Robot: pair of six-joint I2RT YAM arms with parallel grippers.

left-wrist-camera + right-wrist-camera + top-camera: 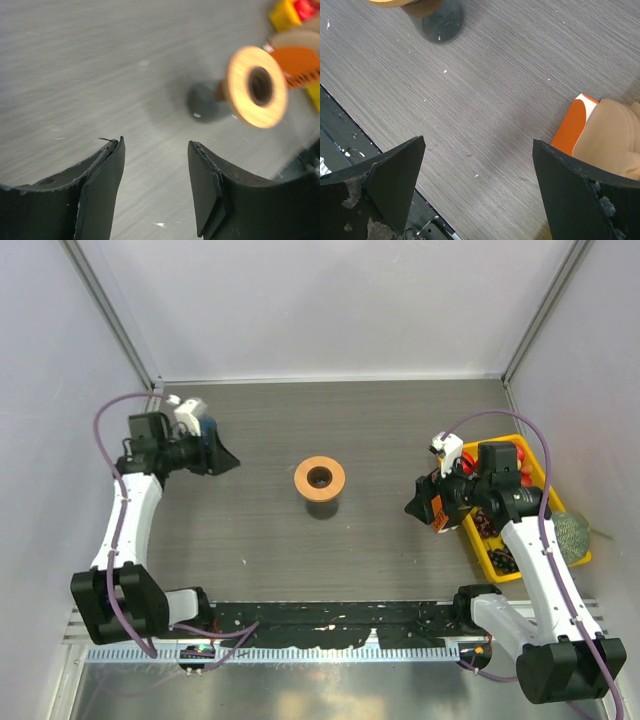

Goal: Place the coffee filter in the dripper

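The dripper [319, 478], a dark cone with a round wooden ring collar, stands at the middle of the table, with no filter in it. It also shows in the left wrist view [256, 86], and its dark base shows in the right wrist view [440, 20]. Tan coffee filters [611, 137] lie stacked in an orange box [571, 126] just right of my right gripper [479, 141], which is open and empty over bare table. My left gripper [156, 142] is open and empty, well left of the dripper. In the top view the left gripper [226, 460] and the right gripper [413, 508] flank the dripper.
A yellow bin [535, 455] with red and dark items stands at the right edge, under the right arm. A grey-green round thing [572, 537] lies beside it. White walls close in the table on the far, left and right sides.
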